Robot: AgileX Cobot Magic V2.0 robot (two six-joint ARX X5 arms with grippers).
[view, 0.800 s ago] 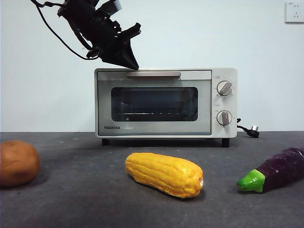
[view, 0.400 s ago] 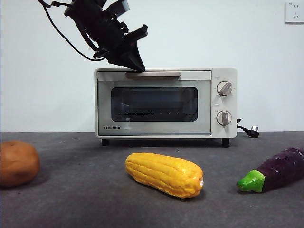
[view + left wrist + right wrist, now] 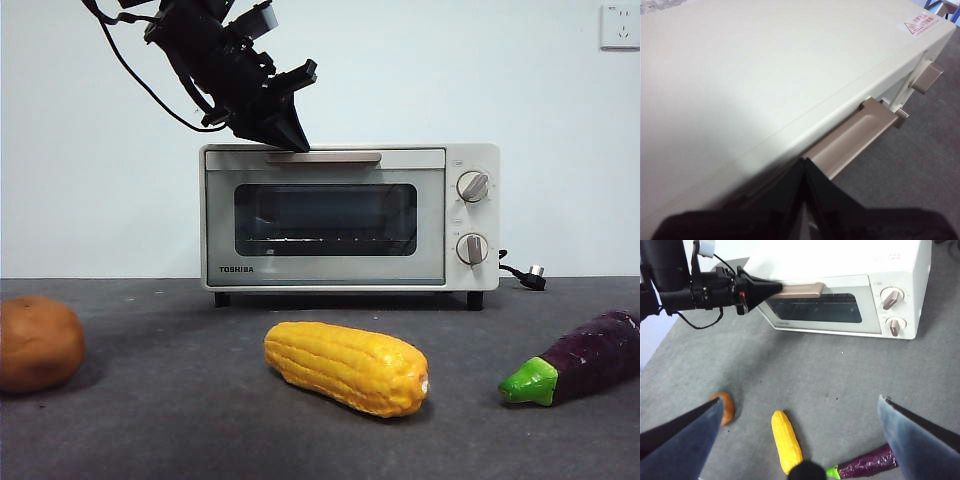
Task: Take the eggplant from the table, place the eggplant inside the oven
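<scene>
The eggplant (image 3: 585, 358), dark purple with a green cap, lies on the table (image 3: 200, 420) at the front right; the right wrist view shows the eggplant (image 3: 867, 465) below the camera. The cream oven (image 3: 325, 220) stands at the back with its door closed. My left gripper (image 3: 297, 146) is shut, its pointed tip at the left end of the oven's bar handle (image 3: 325, 157). In the left wrist view the left gripper (image 3: 805, 164) meets the handle (image 3: 850, 140) at the oven's top front edge. My right gripper (image 3: 800, 401) hangs open high over the table, holding nothing.
A yellow corn cob (image 3: 345, 367) lies in the front middle and a brown potato-like lump (image 3: 38, 343) at the front left. The oven's plug (image 3: 530, 275) and cord lie to the oven's right. A wall socket (image 3: 620, 25) is at the top right.
My left gripper has shifted a little to the right and its tip now rests at the handle's left end. The eggplant, corn and lump have not moved.
</scene>
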